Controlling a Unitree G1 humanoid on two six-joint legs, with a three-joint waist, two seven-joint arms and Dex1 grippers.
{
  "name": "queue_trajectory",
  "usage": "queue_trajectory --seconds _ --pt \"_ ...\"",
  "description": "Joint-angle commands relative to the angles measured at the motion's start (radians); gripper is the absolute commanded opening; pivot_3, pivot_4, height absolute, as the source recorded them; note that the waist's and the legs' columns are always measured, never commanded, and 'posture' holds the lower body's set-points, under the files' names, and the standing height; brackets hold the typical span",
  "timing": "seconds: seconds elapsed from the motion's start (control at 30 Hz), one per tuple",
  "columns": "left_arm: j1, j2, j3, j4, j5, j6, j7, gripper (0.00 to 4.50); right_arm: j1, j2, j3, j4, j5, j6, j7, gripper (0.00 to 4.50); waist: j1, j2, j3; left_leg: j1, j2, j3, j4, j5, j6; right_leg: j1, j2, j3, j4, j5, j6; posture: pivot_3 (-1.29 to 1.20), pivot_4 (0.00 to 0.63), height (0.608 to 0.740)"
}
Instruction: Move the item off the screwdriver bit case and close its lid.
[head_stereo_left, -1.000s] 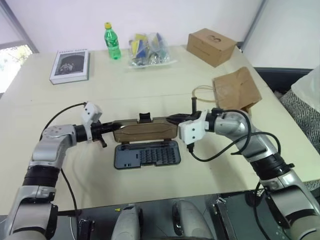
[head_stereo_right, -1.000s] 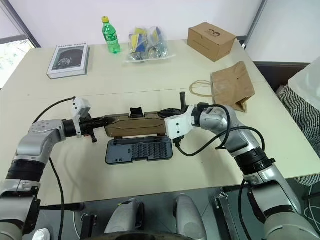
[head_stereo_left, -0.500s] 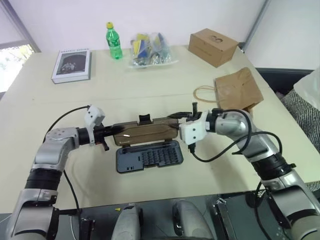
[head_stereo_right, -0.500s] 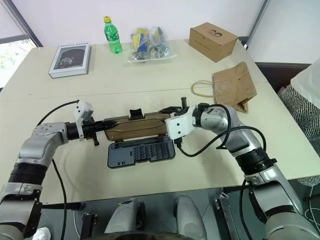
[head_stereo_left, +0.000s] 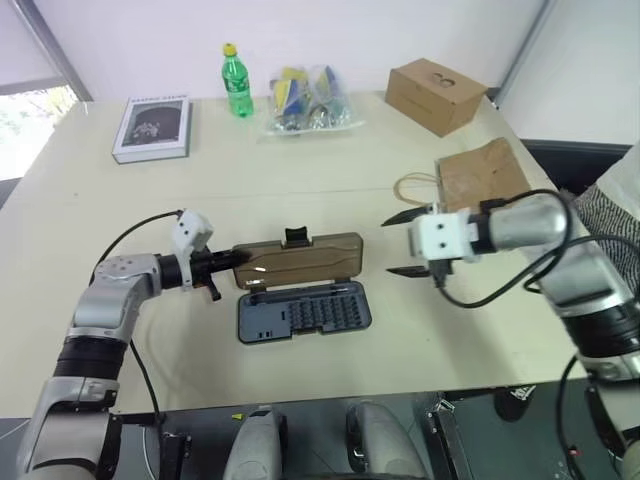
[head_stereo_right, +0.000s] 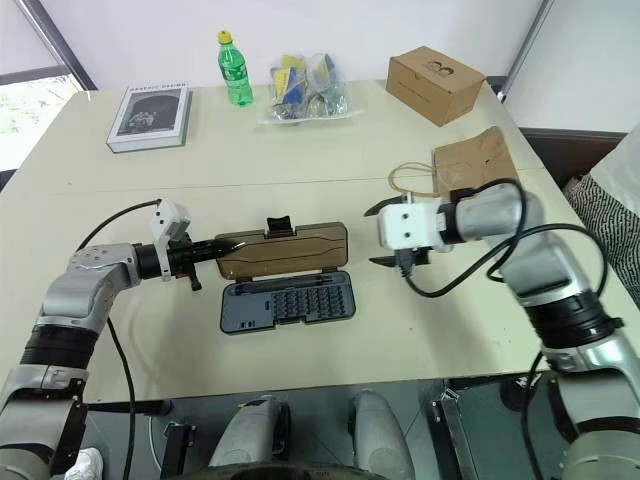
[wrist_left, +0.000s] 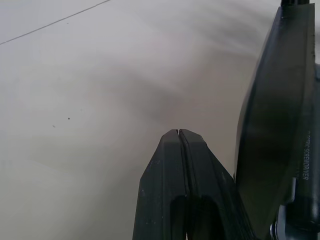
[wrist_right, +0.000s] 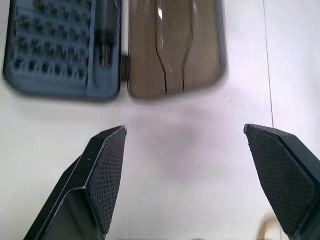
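Left gripper (head_stereo_right: 205, 253) clenched, tips at left end of lid (head_stereo_right: 285, 250), touching or just beside; grasp not evident. Screwdriver bit case (head_stereo_right: 287, 302) open mid-counter (head_stereo_right: 120, 200), long axis left-right, lid on far side of tray. Right gripper (head_stereo_right: 385, 235) released, off case's right end, near. Paper bag (head_stereo_right: 478, 162) far right, clear of case.

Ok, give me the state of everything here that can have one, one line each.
Case: open, tray flat on table.
Lid: open, raised off table.
Paper bag: flat on table, off the case.
Bottle: upright, capped.
Cardboard box: closed.
Book: closed, flat.
Left gripper: shut, beside lid.
Right gripper: open, empty.
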Motion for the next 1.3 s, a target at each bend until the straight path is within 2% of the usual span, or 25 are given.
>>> queue_trajectory --seconds 0.03,0.27,0.63,0.87,1.1,1.3 --pt "-0.014 0.002 0.021 -0.082 -0.025 0.013 0.001 0.0 0.029 -0.03 -0.061 0.002 0.008 0.003 -0.032 3.92 0.0 0.0 0.0 0.0 0.0 0.0 0.0 0.0 0.0 0.0 0.0 0.0 0.0 0.0 0.0 0.0 0.15 0.74" --pt "0.036 0.025 0.033 -0.22 -0.067 0.081 0.0 0.0 0.109 -0.029 -0.067 0.011 -0.028 -0.016 -0.112 3.92 -0.004 0.0 0.0 0.0 0.0 0.0 0.0 0.0 0.0 0.0 0.0 0.0 0.001 0.0 0.0 0.0 0.15 0.74" --pt "0.273 0.193 0.142 -0.497 -0.189 0.23 -0.033 0.0 0.126 -0.019 -0.057 0.022 -0.039 -0.038 -0.152 3.92 -0.003 0.0 0.0 0.0 0.0 0.001 0.0 0.0 0.0 0.0 0.0 0.001 0.001 0.0 0.0 0.0 0.15 0.74" --pt "0.391 0.191 0.179 -0.642 -0.264 0.302 0.019 0.0 0.122 0.001 -0.053 0.033 -0.035 -0.039 -0.162 3.92 -0.003 0.0 0.0 0.0 0.0 0.001 0.0 0.0 0.0 0.0 0.0 0.001 0.001 0.0 0.0 0.0 0.15 0.74" --pt "0.403 0.166 0.163 -0.644 -0.263 0.295 0.06 0.0 0.13 0.054 -0.095 -0.03 0.068 0.103 -0.164 3.92 -0.003 0.0 0.0 0.0 0.001 0.0 0.001 0.0 0.0 0.0 0.001 0.001 0.001 0.0 0.0 0.0 0.15 0.74" --pt "0.282 0.148 0.136 -0.539 -0.236 0.263 0.068 0.0 0.142 0.193 -0.179 -0.136 0.258 0.416 -0.262 3.92 -0.001 0.0 0.0 0.0 0.0 0.0 0.001 0.0 0.0 0.0 0.001 0.001 0.001 0.0 0.0 0.0 0.15 0.74"
